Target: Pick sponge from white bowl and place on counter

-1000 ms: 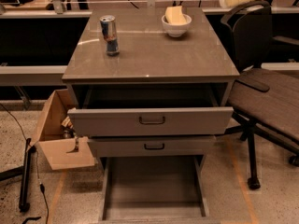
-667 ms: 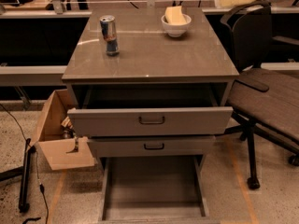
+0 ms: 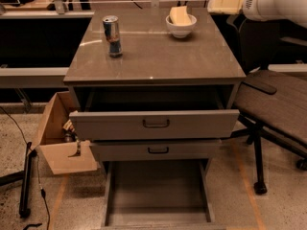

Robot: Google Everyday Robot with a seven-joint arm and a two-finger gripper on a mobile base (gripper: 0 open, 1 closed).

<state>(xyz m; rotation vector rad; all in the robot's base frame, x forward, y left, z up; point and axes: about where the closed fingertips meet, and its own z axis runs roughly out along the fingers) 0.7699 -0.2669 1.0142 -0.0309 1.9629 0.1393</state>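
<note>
Sponge [image 3: 178,14] lies in the white bowl [image 3: 181,29], propped at a slant with its upper end above the rim. The bowl stands at the rear of the surface [image 3: 163,59], right of centre. Can [image 3: 112,35] stands upright at left, well apart from the bowl.

Handling, judged: foam block, very light and soft. It should compress under a pinch and spring back, and it is not fragile. Wet or dry cannot be told. The bowl is the risk. It looks ceramic, has a narrow foot and stands free on a glossy top, so a sideways push, or a sponge caught on the rim, could drag or tip it.

Hold point, judged: the exposed upper part of the sponge, pinched across its thin dimension and approached from above so that nothing bears on the rim. A moderate squeeze should do, since a hard one only flattens the foam. The lift should go straight up past the rim before any sideways travel.

Gripper [image 3: 216,5]: upper right of the view, off the rear right corner of the surface, right of the bowl and apart from it. It touches neither sponge nor bowl, and nothing is seen in it. Whether it is open or closed cannot be told.

Placement, judged: the stretch of surface in front of the bowl looks suitable.
</note>
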